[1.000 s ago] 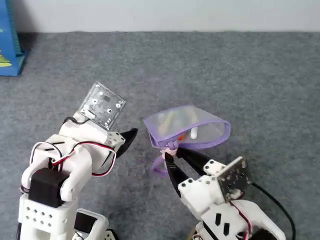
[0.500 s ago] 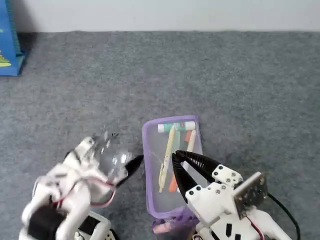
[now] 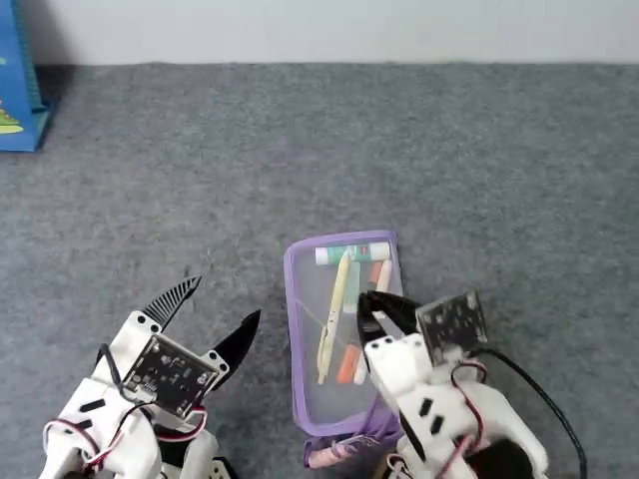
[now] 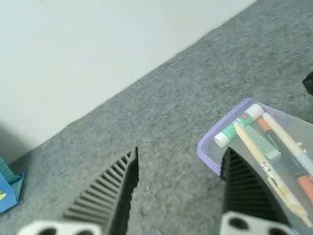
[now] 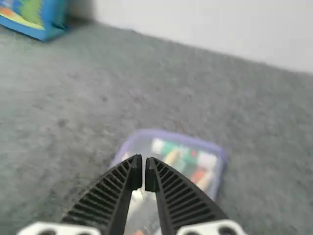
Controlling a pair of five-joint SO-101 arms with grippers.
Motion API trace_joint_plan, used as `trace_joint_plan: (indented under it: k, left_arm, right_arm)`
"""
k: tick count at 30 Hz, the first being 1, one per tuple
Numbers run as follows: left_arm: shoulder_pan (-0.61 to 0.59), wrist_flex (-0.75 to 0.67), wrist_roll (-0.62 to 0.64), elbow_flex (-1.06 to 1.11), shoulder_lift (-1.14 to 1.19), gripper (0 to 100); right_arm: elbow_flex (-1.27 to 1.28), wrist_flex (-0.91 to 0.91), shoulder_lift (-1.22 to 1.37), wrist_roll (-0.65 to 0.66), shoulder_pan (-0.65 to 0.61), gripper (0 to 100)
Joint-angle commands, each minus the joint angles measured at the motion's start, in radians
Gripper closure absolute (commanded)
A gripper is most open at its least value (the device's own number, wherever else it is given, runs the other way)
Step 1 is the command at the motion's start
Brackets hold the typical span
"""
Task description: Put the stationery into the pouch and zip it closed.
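A clear pouch [image 3: 310, 379] with purple trim lies flat on the grey carpet, its pinkish zipper pull [image 3: 329, 456] at the near end. Inside it lie a green-and-white glue stick [image 3: 351, 253], a yellow pen [image 3: 332, 314] and orange pens. My right gripper [image 3: 374, 302] hovers over the pouch's middle, shut with nothing in it; its wrist view has the tips [image 5: 143, 160] over the pouch [image 5: 205, 152]. My left gripper [image 3: 215, 311] stands open just left of the pouch, empty, with the pouch's far corner [image 4: 254, 132] beside one finger [image 4: 244, 188].
A blue box [image 3: 18, 85] stands at the far left by the wall, seen too as the box [image 5: 34, 17] and its corner [image 4: 7, 188]. Grey carpet [image 3: 449, 150] stretches open beyond the pouch up to the white wall.
The pouch, held up by my right gripper a second ago, now lies flat. The right gripper stayed shut. The left arm drew back toward the near edge.
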Motion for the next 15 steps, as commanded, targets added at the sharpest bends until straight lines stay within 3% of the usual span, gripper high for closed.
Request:
trace_joint_plan:
  k: [1,9,15]
  left_arm:
    - [-0.008,0.017,0.031,-0.004,-0.005,74]
    - [-0.006,0.023,0.103,-0.004,-0.005,74]
    - [-0.006,0.04,0.121,-0.004,-0.005,74]
  right_arm:
    - [0.006,-0.005,0.104,0.011,0.081,99.1]
    - [-0.015,-0.085,0.527,0.002,0.217,98.7]
    - [-0.114,-0.085,0.846,0.002,0.242,99.1]
